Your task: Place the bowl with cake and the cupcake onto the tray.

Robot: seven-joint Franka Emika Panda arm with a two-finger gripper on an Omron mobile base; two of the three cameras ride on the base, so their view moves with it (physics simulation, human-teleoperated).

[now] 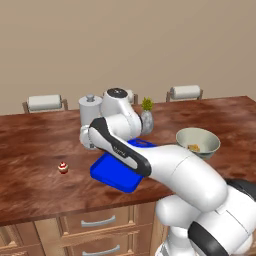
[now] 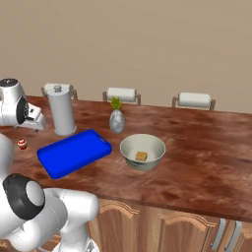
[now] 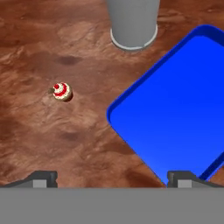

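While I hover above the counter, nothing is held.
Gripper: my fingers stand fully apart, empty.
Cupcake: upright on the wood, left of the tray, well apart.
Approach: centre over it, descend straight, close gently.
Tray: empty.
Bowl with cake: right of tray, brown piece inside.

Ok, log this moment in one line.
claw: open, above counter | cupcake: on counter, off tray | bowl: beside tray | tray: empty
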